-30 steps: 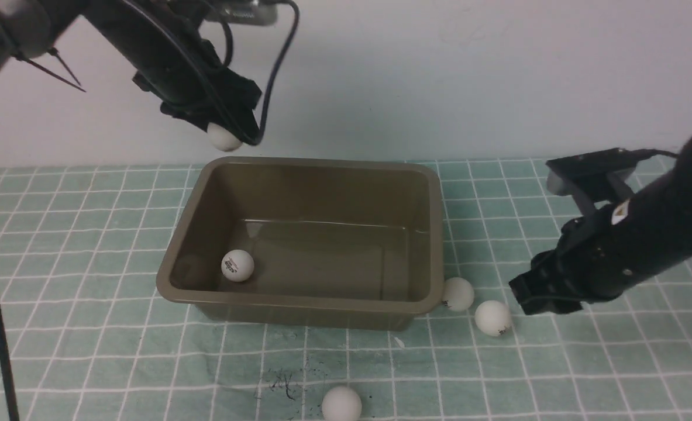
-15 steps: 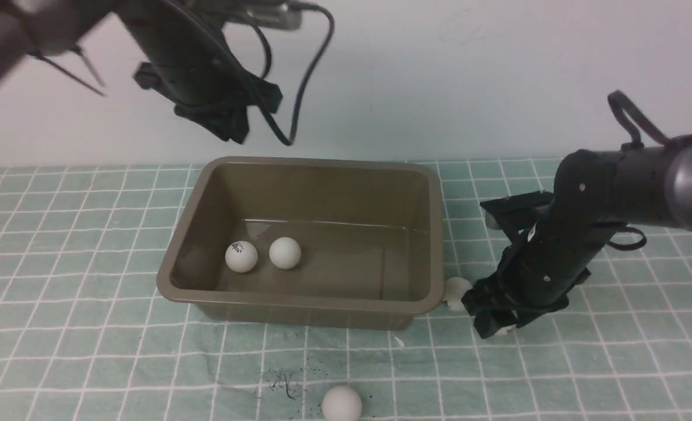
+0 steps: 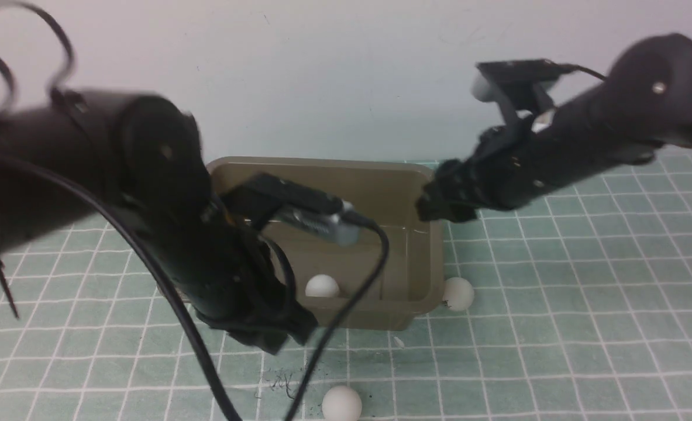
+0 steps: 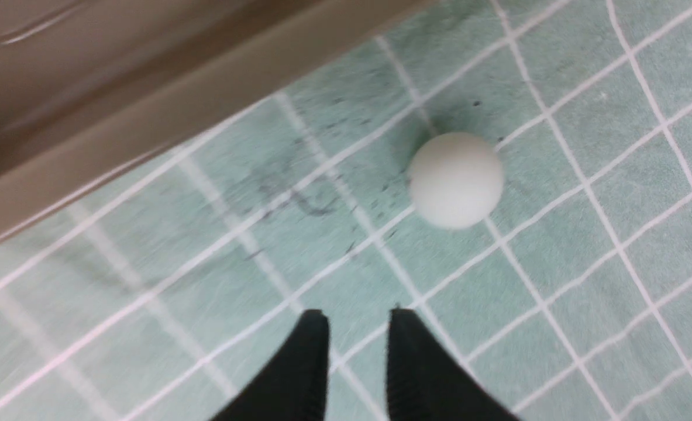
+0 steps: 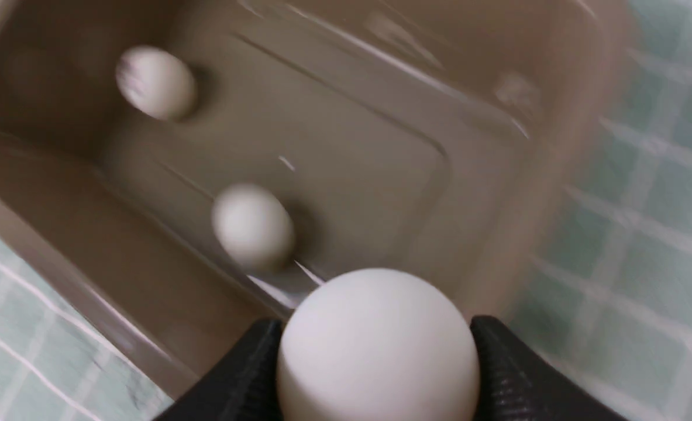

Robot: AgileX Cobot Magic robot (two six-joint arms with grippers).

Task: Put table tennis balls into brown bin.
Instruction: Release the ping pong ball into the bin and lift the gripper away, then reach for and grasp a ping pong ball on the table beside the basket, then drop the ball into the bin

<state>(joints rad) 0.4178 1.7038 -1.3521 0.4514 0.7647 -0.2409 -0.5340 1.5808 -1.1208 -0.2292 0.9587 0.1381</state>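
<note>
The right claw (image 5: 378, 356) has lifted a ball (image 5: 378, 351) to the bin (image 3: 351, 307). The left claw (image 4: 357, 356), parted and empty, has come down nearer the front ball (image 3: 341, 403).

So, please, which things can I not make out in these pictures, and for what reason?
- Ball in the right gripper: front view, its hold is hidden behind the dark fingers; right wrist view, its lower part is cut off by the edge.
- Brown bin: front view, its left part is hidden by the left arm.
- Print on the ball in the bin: right wrist view, too blurred to read.
</note>
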